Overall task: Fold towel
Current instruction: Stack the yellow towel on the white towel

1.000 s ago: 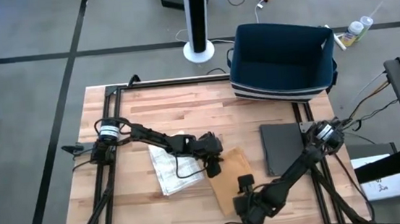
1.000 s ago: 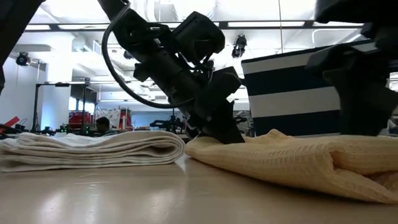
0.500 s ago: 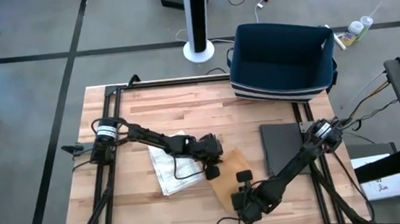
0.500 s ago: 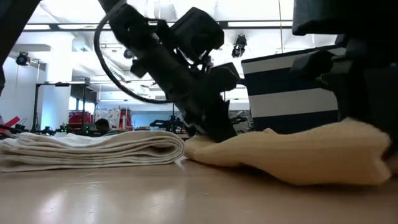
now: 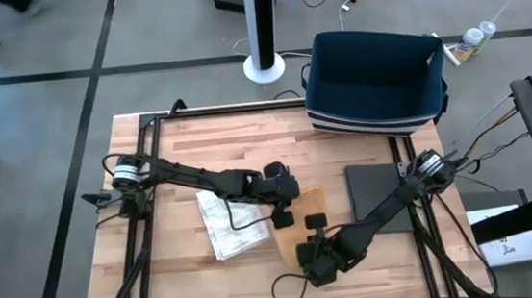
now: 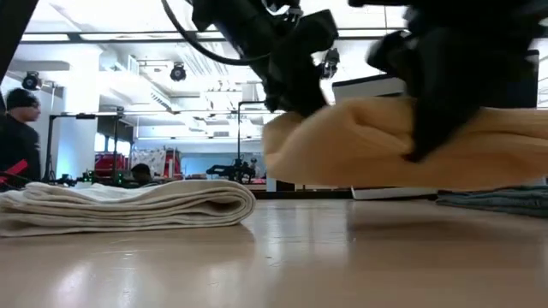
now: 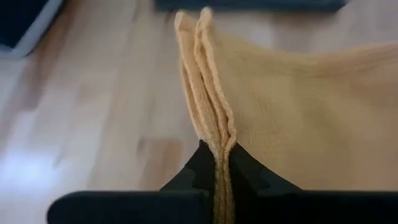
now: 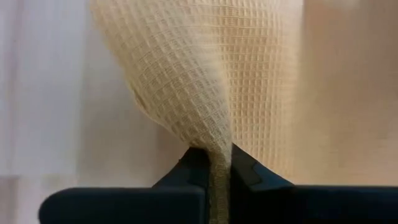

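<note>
A: What do the two tools hold?
B: The left tool (image 5: 283,219) and the right tool (image 5: 313,224) are each closed tight on an edge of the yellow towel (image 6: 377,145); both wrist views show the fabric pinched between the dark fingers (image 7: 198,168).

A: Where is the towel?
B: It hangs clear above the desk (image 5: 179,147), near the middle of the front edge. The low view shows open space beneath it.

A: What else lies on the desk?
B: A folded white towel (image 5: 224,225) lies just left of the tools, a dark grey cloth (image 5: 376,192) lies toward the right edge, and a navy basket (image 5: 374,80) stands at the far right corner.
</note>
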`<action>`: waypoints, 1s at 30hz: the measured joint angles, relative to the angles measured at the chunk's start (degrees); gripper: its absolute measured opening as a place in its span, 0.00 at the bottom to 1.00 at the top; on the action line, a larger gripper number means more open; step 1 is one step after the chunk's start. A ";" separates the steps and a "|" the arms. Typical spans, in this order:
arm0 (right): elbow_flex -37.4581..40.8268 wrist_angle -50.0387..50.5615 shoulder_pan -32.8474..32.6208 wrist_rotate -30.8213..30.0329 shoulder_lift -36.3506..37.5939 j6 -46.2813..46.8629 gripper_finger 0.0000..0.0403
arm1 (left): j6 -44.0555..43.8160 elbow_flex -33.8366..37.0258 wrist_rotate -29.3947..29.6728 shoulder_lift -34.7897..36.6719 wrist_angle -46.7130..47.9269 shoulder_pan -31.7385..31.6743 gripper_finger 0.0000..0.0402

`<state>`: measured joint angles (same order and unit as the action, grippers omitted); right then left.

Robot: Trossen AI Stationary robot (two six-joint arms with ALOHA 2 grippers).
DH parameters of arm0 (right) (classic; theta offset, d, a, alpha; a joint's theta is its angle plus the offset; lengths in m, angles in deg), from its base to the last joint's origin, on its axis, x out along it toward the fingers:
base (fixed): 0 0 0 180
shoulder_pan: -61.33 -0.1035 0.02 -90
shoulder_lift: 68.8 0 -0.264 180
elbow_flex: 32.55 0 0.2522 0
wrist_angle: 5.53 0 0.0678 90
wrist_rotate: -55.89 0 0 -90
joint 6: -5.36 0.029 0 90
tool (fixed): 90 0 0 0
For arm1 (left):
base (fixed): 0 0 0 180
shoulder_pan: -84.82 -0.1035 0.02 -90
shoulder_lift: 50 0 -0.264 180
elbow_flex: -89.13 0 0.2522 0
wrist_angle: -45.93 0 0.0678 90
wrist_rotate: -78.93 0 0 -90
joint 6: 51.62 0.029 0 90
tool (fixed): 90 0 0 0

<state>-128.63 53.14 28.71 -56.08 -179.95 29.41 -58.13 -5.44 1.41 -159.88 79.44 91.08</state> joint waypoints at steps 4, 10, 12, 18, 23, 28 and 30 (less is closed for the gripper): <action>-2.54 -0.52 2.64 -2.52 0.09 -4.22 0.03 | -0.88 2.79 2.84 4.35 3.30 -0.09 0.02; -3.79 -7.31 7.26 -2.24 0.03 -12.67 0.03 | -2.90 10.86 5.16 14.44 5.08 -0.09 0.02; -3.79 -11.35 9.25 -0.84 -0.02 -16.30 0.03 | -3.76 13.52 6.91 18.26 4.74 -0.26 0.02; -5.62 -21.51 15.97 5.49 -2.21 -26.04 0.03 | -8.03 22.90 12.11 27.14 6.92 -0.89 0.02; -9.68 -22.37 19.06 11.99 -5.31 -33.59 0.03 | -11.91 29.51 12.69 32.53 7.31 -1.45 0.02; -14.54 -21.75 20.17 13.46 -10.17 -37.37 0.03 | -15.43 33.63 14.22 35.89 7.14 -1.70 0.02; -17.06 -20.40 20.24 13.58 -12.29 -39.01 0.03 | -15.88 34.74 14.20 36.43 7.11 -1.72 0.02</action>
<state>-145.69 32.74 48.94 -42.50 -192.24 -9.60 -74.01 29.29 15.61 -123.44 86.55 89.36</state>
